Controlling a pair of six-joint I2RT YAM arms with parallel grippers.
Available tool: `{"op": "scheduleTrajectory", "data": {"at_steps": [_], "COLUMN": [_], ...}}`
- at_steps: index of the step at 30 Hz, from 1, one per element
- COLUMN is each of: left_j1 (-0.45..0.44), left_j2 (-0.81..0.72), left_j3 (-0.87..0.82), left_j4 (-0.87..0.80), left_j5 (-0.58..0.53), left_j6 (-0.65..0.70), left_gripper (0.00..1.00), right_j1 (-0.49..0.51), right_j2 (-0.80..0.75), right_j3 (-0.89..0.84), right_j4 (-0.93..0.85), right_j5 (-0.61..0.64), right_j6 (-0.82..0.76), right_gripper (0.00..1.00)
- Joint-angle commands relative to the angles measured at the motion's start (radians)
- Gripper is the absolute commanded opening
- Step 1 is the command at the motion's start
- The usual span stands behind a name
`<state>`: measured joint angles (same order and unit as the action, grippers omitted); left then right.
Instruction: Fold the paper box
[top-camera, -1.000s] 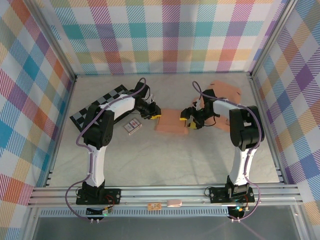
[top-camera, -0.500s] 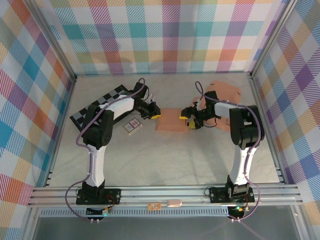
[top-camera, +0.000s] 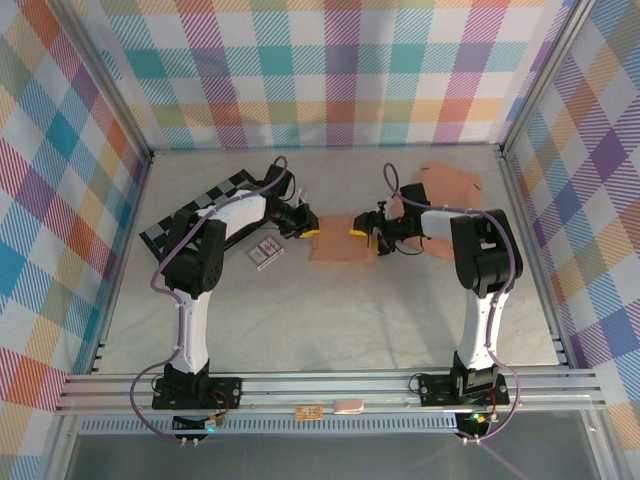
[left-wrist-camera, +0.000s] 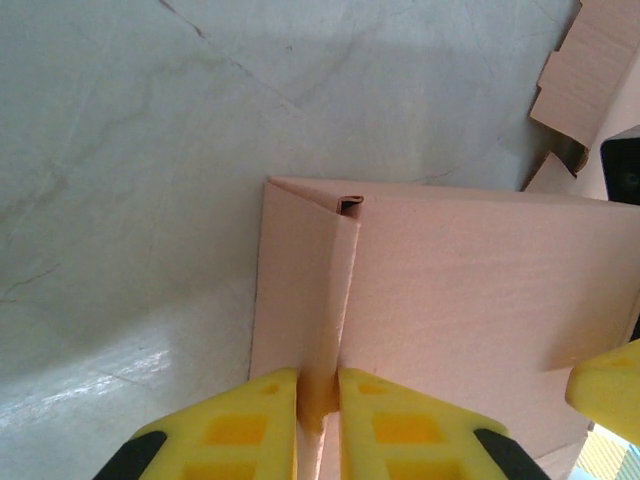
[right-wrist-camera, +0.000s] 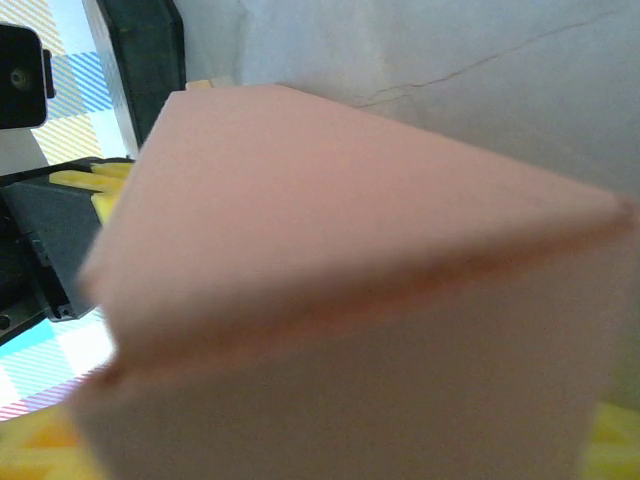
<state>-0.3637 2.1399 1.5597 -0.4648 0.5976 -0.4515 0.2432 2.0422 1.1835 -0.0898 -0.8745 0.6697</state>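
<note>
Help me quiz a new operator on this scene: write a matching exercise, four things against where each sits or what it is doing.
1 paper box
2 checkerboard
3 spare cardboard
4 left gripper

a far right of the table
b shut on a folded flap
c centre of the table
d left side, towards the back

Pairs: 1-c; 2-d; 3-a; 4-b

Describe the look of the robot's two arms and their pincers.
The left arm and right arm are white with black joints, each trailed by a looping purple cable. The left pincer and right pincer have blocky yellow fingers on black mounts.
</note>
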Motion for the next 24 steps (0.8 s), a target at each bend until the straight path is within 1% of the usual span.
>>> {"op": "scheduleTrajectory", "data": {"at_steps": [1, 4, 6, 9, 12, 15, 17, 21, 24], "left_j1": [0.005, 0.008, 0.010, 0.011, 0.012, 0.017, 0.017, 0.017, 0.013], "left_j2": [0.003, -0.051, -0.090, -0.143, -0.197, -0.243, -0.264, -0.305, -0.350], "left_j3": [-0.036, -0.054, -0.061, -0.061, -0.065, -0.066, -0.062, -0.065, -0.084], "left_j4": [-0.061, -0.024, -0.009, -0.010, -0.015, -0.014, -0.015, -0.015, -0.021], "left_j5": [-0.074, -0.082, -0.083, -0.086, -0.100, -0.108, -0.108, -0.104, -0.104], "left_j6": [0.012, -0.009, -0.024, -0.034, -0.042, -0.053, -0.059, -0.053, -0.003], "left_gripper": [0.19, 0.31, 0.38, 0.42, 0.44, 0.46, 0.46, 0.46, 0.45], "right_j1": [0.023, 0.022, 0.022, 0.023, 0.023, 0.022, 0.021, 0.021, 0.021], "right_j2": [0.021, 0.014, 0.003, -0.016, -0.023, -0.021, -0.030, -0.072, -0.108], "right_j3": [-0.035, -0.070, -0.086, -0.100, -0.102, -0.090, -0.088, -0.107, -0.124], "right_j4": [0.141, 0.219, 0.237, 0.239, 0.226, 0.167, 0.119, 0.000, -0.150], "right_j5": [-0.040, -0.034, -0.026, -0.007, -0.007, -0.010, -0.010, -0.023, -0.047], "right_j6": [0.117, 0.215, 0.255, 0.305, 0.380, 0.450, 0.492, 0.575, 0.596], "right_gripper": [0.69, 0.65, 0.62, 0.58, 0.53, 0.48, 0.47, 0.44, 0.38]}}
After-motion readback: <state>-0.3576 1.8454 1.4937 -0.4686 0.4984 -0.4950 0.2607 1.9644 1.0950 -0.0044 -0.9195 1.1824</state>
